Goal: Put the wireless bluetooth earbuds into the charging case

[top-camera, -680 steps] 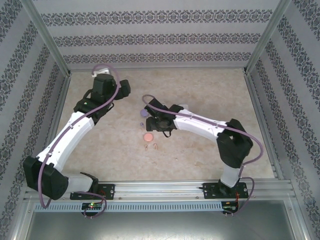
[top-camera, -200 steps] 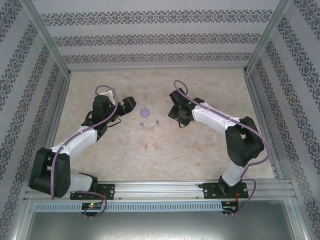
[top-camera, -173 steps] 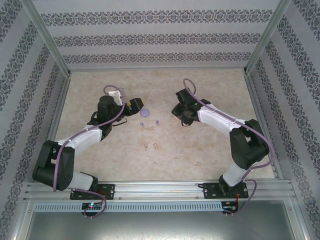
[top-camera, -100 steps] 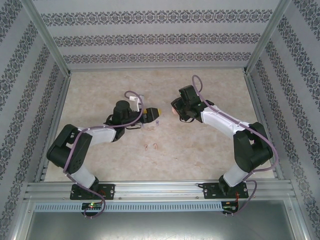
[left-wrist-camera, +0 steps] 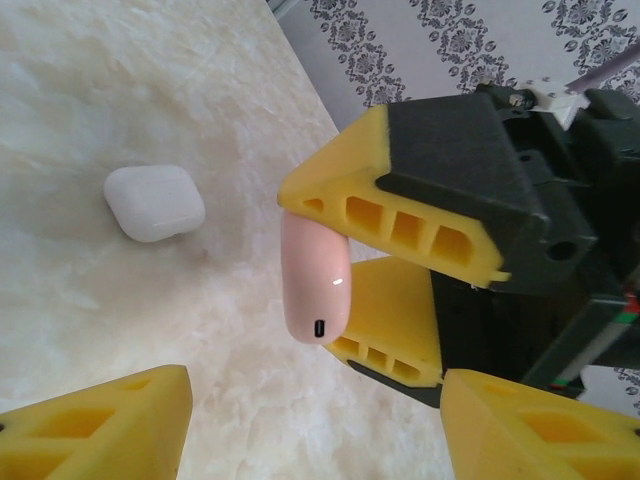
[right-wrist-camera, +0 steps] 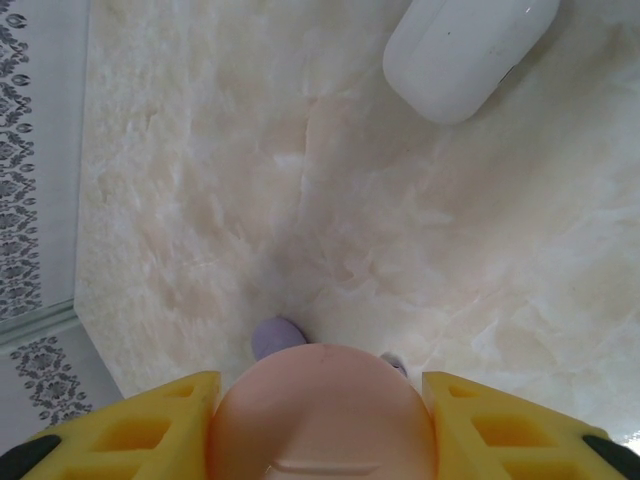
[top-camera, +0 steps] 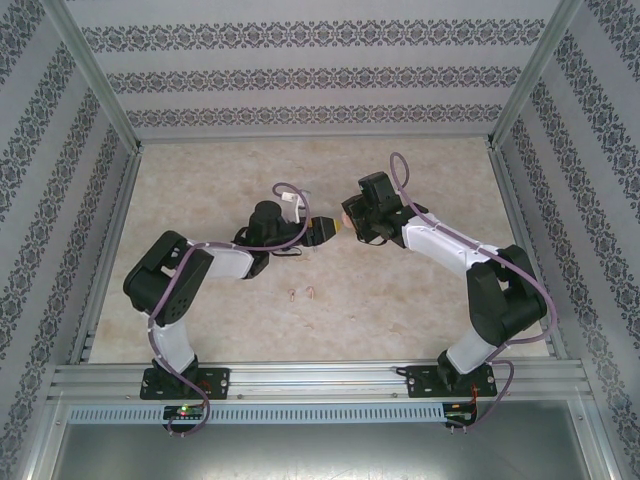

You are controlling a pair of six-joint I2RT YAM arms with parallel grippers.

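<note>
Marbled beige tabletop [top-camera: 420,300] sits inside patterned walls and a metal frame, with both arms meeting nose to nose near its middle. The right gripper [top-camera: 352,216] pinches a pink case [left-wrist-camera: 313,285] across its sides, holding it in the air, lid shut. The left gripper [left-wrist-camera: 318,385] faces it with its yellow fingers spread wide, one on each side and touching nothing. Two earbuds [top-camera: 311,292] lie side by side on the bare table nearer the arm bases, well apart from the case, so none is in it yet. The step looks like a handover of the case from the right gripper to the left. It would go best if the left fingers come in square on the free end, clear of the right fingers, and squeeze gently, since the glossy shell may slip or twist. A white case [left-wrist-camera: 155,203] rests on the table just beyond, and something purplish [right-wrist-camera: 278,335] lies under the held case, too hidden to name. Room is tight between the wrists, generous toward the far wall and right side
</note>
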